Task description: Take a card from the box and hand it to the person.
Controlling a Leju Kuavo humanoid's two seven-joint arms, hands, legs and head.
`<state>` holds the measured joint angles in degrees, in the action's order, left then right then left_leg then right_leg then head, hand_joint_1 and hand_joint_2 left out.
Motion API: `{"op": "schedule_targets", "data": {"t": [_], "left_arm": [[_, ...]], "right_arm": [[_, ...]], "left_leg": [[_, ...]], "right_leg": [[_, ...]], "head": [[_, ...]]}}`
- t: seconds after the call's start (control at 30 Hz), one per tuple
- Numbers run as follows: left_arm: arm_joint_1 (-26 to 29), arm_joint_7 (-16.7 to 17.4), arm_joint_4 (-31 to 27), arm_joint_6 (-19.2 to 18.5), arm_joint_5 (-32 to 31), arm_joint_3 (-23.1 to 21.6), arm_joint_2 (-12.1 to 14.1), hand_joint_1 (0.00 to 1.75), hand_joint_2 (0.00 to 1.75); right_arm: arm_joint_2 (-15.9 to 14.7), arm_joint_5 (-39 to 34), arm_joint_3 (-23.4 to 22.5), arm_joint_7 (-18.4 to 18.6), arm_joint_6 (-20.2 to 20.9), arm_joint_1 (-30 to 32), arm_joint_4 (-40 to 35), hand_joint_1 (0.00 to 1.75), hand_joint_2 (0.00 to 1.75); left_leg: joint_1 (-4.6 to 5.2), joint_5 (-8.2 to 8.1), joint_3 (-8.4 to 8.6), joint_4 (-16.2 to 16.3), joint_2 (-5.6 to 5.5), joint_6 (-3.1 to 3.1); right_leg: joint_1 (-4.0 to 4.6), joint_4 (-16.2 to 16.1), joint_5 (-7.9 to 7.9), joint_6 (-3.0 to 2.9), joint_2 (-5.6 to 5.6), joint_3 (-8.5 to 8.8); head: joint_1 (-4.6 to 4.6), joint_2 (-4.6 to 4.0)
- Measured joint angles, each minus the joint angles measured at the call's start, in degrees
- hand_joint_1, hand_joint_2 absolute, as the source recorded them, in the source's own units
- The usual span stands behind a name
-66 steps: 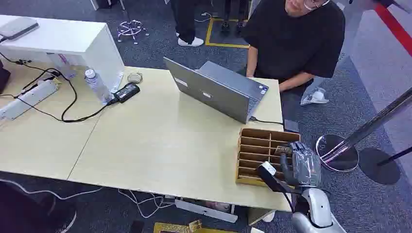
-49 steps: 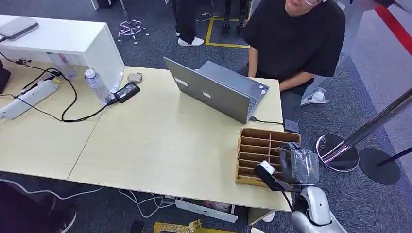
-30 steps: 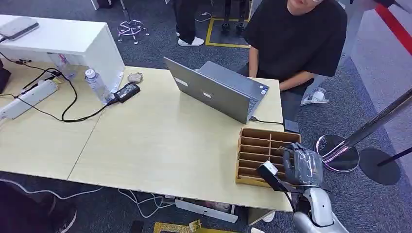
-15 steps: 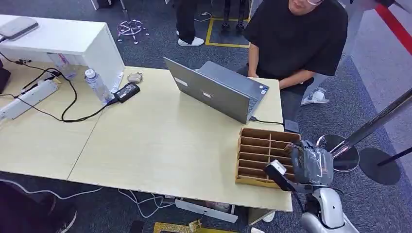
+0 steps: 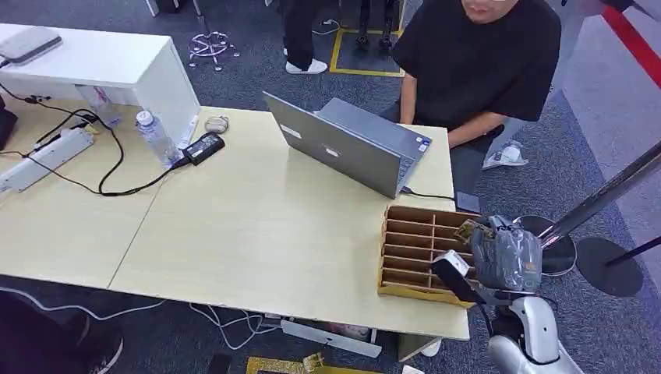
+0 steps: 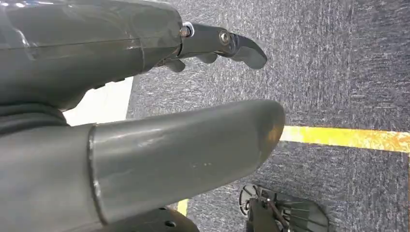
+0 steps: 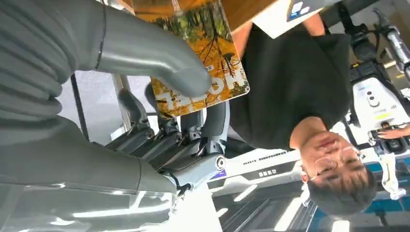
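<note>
A brown divided box (image 5: 415, 248) sits at the table's near right corner. My right hand (image 5: 505, 255) hovers just past the box's right edge, holding a small card (image 5: 472, 231) whose tip sticks out above the fingers. In the right wrist view the card (image 7: 208, 82) shows an orange autumn picture, pinched between the thumb (image 7: 150, 53) and the darker fingers (image 7: 183, 135). A person in a black shirt (image 5: 475, 70) sits beyond the table's far right side. My left hand (image 6: 145, 145) hangs over grey carpet with nothing in it, fingers loosely apart.
An open grey laptop (image 5: 347, 144) stands between the box and the person. A water bottle (image 5: 154, 136), a power adapter (image 5: 203, 146), cables and a power strip (image 5: 43, 160) lie on the table's left part. A chrome post base (image 5: 546, 245) stands on the floor right of the table.
My right hand has lifted out of the box with the card and shifted right and slightly up, away from the compartments. The person has barely moved.
</note>
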<state>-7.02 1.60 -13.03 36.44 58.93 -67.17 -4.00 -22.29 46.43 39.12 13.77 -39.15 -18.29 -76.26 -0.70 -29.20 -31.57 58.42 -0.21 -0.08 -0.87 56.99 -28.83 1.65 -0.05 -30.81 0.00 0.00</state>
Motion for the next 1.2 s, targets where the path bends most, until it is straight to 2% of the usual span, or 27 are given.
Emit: {"op": "schedule_targets", "data": {"t": [0.2, 0.27, 0.33, 0.4, 0.43, 0.63, 0.93, 1.2], "left_arm": [[-0.01, -0.61, 0.00, 0.00, -0.13, 0.00, 0.00, 0.00, 0.00], [-0.01, -0.72, 0.00, 0.00, -0.15, 0.00, 0.00, 0.00, 0.00], [-0.01, -0.83, 0.00, -0.02, -0.28, 0.00, 0.00, 0.00, 0.00], [-0.02, -1.01, 0.00, -0.07, -0.31, 0.00, 0.02, 0.00, 0.00], [-0.01, -1.01, 0.00, -0.11, -0.33, 0.00, 0.00, 0.00, 0.00], [-0.01, -1.01, 0.00, -0.28, -0.50, 0.00, 0.02, 0.00, 0.00], [-0.04, -1.09, 0.00, -0.42, -1.44, 0.00, 0.07, 0.00, 0.00], [-0.04, -1.11, 0.00, -0.59, -2.08, 0.00, 0.09, 0.00, 0.00]], "right_arm": [[0.22, -4.02, -0.28, -3.17, 0.02, -1.02, 0.02, 1.34, 1.75], [0.26, -5.51, -0.29, -4.09, 0.02, -1.95, 0.22, 1.20, 1.75], [0.31, -6.87, -0.37, -4.92, 0.02, -2.75, 0.53, 1.20, 1.75], [0.39, -7.94, -0.68, -5.99, 0.02, -3.48, 0.94, 1.24, 1.75], [0.46, -8.63, -0.83, -6.58, 0.02, -3.93, 1.27, 1.33, 1.75], [0.79, -13.23, -1.36, -10.47, 0.13, -7.59, 4.46, 1.43, 1.75], [2.23, -19.61, -1.60, -15.74, 0.70, -13.49, 11.59, 1.41, 1.75], [4.98, -22.65, -1.55, -19.56, 1.44, -17.60, 19.37, 1.41, 1.75]], "left_leg": [[0.00, 0.00, -0.02, 0.00, -0.01, 0.00], [0.00, 0.00, -0.01, 0.00, 0.00, 0.00], [0.00, 0.00, -0.02, 0.00, -0.01, 0.00], [0.00, 0.00, -0.02, 0.00, -0.01, 0.00], [0.00, 0.00, -0.03, 0.00, -0.01, 0.00], [0.00, 0.00, -0.07, 0.00, -0.03, 0.00], [0.00, 0.01, -0.07, 0.00, -0.05, 0.00], [0.00, 0.01, -0.08, 0.00, -0.05, 0.00]], "right_leg": [[0.00, 0.00, 0.00, 0.00, 0.00, 0.00], [0.00, 0.00, 0.00, 0.00, 0.00, 0.00], [0.00, 0.00, 0.00, 0.00, -0.01, 0.00], [0.00, 0.00, 0.00, 0.00, -0.01, 0.00], [0.00, 0.01, 0.00, 0.00, -0.01, 0.00], [0.00, 0.01, 0.00, 0.00, -0.03, -0.01], [0.00, 0.01, 0.00, 0.00, -0.05, 0.00], [0.00, 0.01, 0.00, 0.00, -0.06, -0.01]], "head": [[0.00, 0.00], [0.00, 0.00], [0.00, 0.00], [0.00, 0.00], [0.00, 0.00], [-0.02, 0.00], [0.00, 0.00], [0.00, 0.00]]}}
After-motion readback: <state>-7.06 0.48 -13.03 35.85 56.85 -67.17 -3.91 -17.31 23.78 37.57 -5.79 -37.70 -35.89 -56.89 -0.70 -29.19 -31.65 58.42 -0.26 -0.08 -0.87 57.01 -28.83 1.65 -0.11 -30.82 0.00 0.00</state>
